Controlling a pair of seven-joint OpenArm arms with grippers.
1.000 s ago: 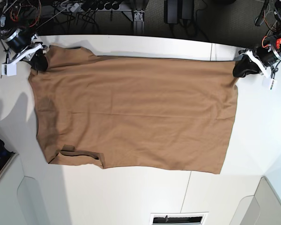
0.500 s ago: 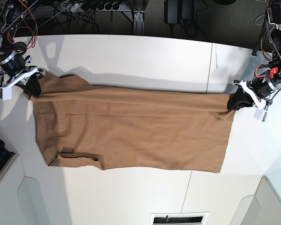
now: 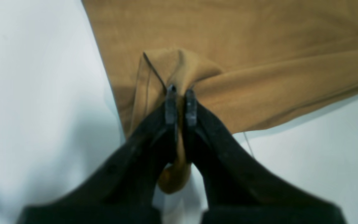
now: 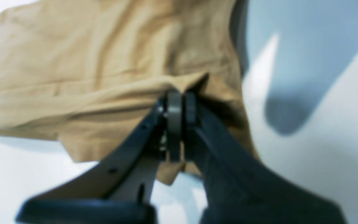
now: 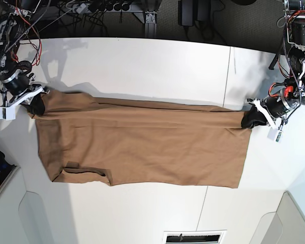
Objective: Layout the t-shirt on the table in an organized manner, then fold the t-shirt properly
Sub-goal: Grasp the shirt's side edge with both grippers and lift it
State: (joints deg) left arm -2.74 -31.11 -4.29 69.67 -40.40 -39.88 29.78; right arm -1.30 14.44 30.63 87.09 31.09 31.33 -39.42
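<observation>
Base view shows you both claws, left claw (image 5: 253, 118) and right claw (image 5: 34, 105), clamped on far corners of the shirt (image 5: 142, 147), holding that edge taut above the worktop (image 5: 142, 61) for an even fold.

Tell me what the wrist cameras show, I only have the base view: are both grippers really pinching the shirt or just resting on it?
Observer: The left gripper is shut on the t-shirt; cloth is bunched between its fingertips and a loop of fabric hangs below them.
Operator: And the right one?
Observer: The right gripper is shut on the t-shirt too, with a fold of the edge clamped and a scrap poking out beneath the fingers.
Operator: Is the held edge lifted off the table?
Observer: In the left wrist view the held edge casts a shadow on the table beside it, so it looks raised there.
</observation>
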